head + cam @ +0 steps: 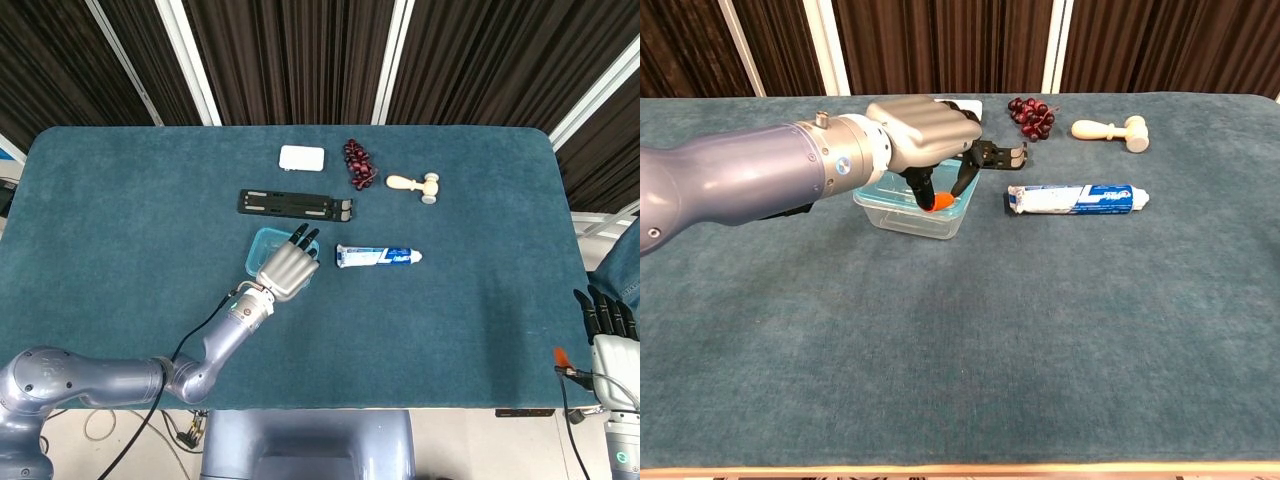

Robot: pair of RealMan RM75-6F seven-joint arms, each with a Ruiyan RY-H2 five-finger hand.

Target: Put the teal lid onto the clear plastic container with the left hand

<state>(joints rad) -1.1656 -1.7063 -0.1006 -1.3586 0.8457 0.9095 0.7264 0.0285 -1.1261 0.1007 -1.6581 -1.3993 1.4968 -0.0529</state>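
From the head view, the left hand [287, 268] is spread palm-down right over the clear plastic container [262, 247], and the teal lid [258, 240] shows as a teal rim peeking out past the hand on its far and left sides. The lid looks to be lying on the container already, so the placing seems nearly done; what's left, by my reading, is pressing it home and lifting clear. Just right of the hand lies a toothpaste tube [378, 257], and beyond the fingertips sits a black folding stand [295, 204]. The right hand [606, 318] hangs off the table's near right corner, well apart from all this, fingers straight and carrying nothing.

Now the chest view: the left hand [925, 130] arches over the container [912, 210], dark fingers [962, 175] curling down to the far rim, with an orange-tipped one dipping toward the lid [898, 192] surface. The fingers are partly bent, resting on the top rather than wrapped around anything. Whether the lid is snapped shut all round I cannot tell; the hand covers the far edge. The right hand is out of this view.
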